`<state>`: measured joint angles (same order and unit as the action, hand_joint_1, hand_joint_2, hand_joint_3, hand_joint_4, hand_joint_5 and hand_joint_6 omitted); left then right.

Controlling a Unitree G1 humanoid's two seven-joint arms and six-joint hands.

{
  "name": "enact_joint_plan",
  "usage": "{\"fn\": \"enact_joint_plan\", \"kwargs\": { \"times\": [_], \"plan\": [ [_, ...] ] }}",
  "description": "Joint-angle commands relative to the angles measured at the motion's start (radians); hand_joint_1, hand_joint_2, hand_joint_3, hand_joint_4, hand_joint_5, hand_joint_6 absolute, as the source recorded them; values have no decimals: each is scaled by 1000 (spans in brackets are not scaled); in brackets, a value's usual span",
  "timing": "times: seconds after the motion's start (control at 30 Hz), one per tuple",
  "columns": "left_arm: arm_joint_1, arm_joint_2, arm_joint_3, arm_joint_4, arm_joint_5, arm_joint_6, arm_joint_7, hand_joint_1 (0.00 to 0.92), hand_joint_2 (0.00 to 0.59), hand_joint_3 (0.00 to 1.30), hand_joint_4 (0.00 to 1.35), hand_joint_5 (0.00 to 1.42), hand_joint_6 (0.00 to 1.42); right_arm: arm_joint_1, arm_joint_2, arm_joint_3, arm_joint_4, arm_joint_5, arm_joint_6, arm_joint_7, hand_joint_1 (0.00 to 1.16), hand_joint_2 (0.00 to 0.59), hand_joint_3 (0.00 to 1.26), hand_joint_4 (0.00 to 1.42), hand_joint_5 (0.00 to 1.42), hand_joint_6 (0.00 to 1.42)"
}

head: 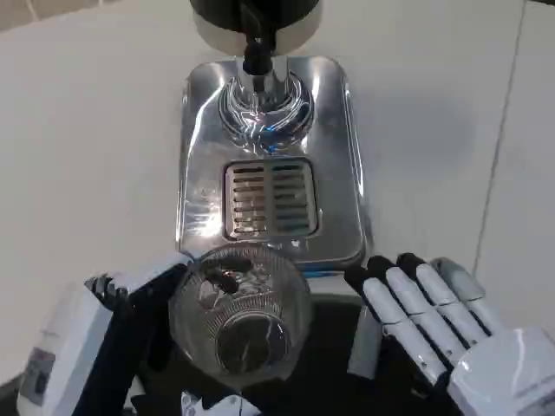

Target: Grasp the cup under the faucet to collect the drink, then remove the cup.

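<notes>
A clear ribbed glass cup (238, 316) is held in my left hand, low in the middle of the head view, in front of the chrome dispenser base (338, 130) and short of the drip grate (269, 199). The black faucet (257, 52) hangs at the top, well beyond the cup. My left hand (95, 338) lies against the cup's left side, and its dark fingers (143, 303) curl around the glass. My right hand (442, 329) is just right of the cup, with its fingers straight and spread and nothing in them. The cup's lower edge is just above the frame's bottom.
The dispenser's shiny base fills the centre, with its dark tank (256, 13) at the top edge. White table (78, 130) stretches to the left and right of it. A dark surface (334, 355) lies beneath the cup and the hands.
</notes>
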<state>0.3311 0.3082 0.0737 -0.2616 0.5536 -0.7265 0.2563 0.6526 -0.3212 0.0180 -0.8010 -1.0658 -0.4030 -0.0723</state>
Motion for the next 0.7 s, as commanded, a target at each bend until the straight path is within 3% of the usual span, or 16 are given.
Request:
{"fn": "enact_joint_plan", "kwargs": {
  "times": [0.03,0.47,0.7],
  "plan": [
    [5,-15,8,-21,-19,-1,-6,765,109,1213,1198,1313,1424,-1,6,0,4,14,-7,-3,71,584,0,0,0,0],
    [-4,-41,12,-13,-8,11,-10,765,110,1213,1198,1312,1424,-41,28,17,10,18,26,40,155,573,0,0,0,0],
    [-157,-80,16,115,43,88,50,765,110,1205,1198,1324,1424,-30,49,-6,0,15,53,41,193,568,0,0,0,0]
  ]
}}
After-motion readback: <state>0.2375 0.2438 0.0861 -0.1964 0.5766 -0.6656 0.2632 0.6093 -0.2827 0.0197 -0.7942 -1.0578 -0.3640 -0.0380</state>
